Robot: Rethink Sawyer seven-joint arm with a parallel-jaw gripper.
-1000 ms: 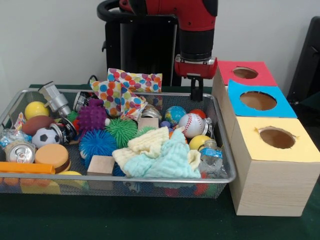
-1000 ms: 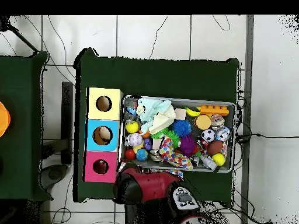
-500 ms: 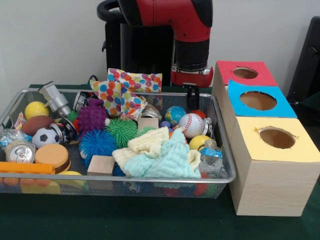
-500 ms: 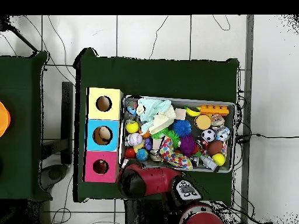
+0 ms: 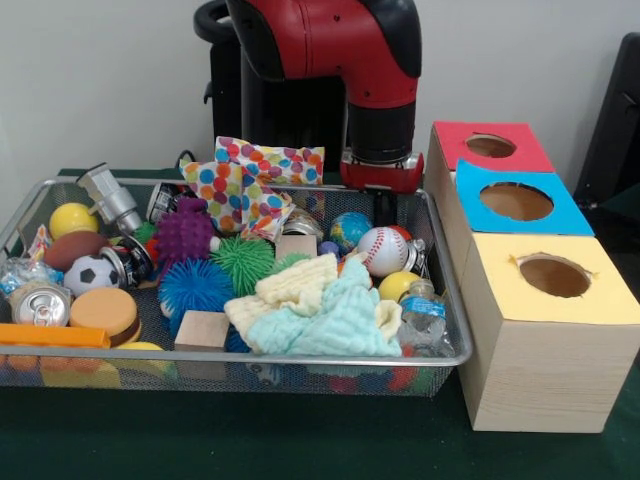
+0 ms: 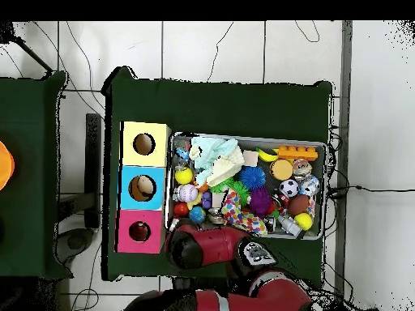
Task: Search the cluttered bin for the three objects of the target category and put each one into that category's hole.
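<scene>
On the green-covered desk (image 5: 300, 440), the cluttered bin (image 5: 30, 205) is a wide, shallow tray of silver wire mesh with a metal rim, packed edge to edge with toys. Just beside it on the side of the baseball (image 5: 382, 250) stand three pale wood-grain boxes in a row; the red-surround hole (image 5: 490, 146) tops the one nearest the robot, with a blue-surround hole (image 5: 516, 201) and a yellow-surround hole (image 5: 554, 275) after it.

Contents visible around the baseball: globe ball (image 5: 350, 230) touching it, a pile of pale cloths (image 5: 325, 305) in front of it, green spiky ball (image 5: 242, 262), purple spiky ball (image 5: 184, 233), blue spiky ball (image 5: 195, 286), soccer ball (image 5: 92, 272), polka-dot fabric (image 5: 255, 180).

No plush animal can be made out; cloths and clutter cover much of the bin floor.

The pincer (image 5: 383, 208) hangs just behind the baseball, inside the bin's far rim, under the red arm (image 5: 330, 40). Only a dark stub shows; open or closed cannot be told. In the overhead view the arm hides it.
</scene>
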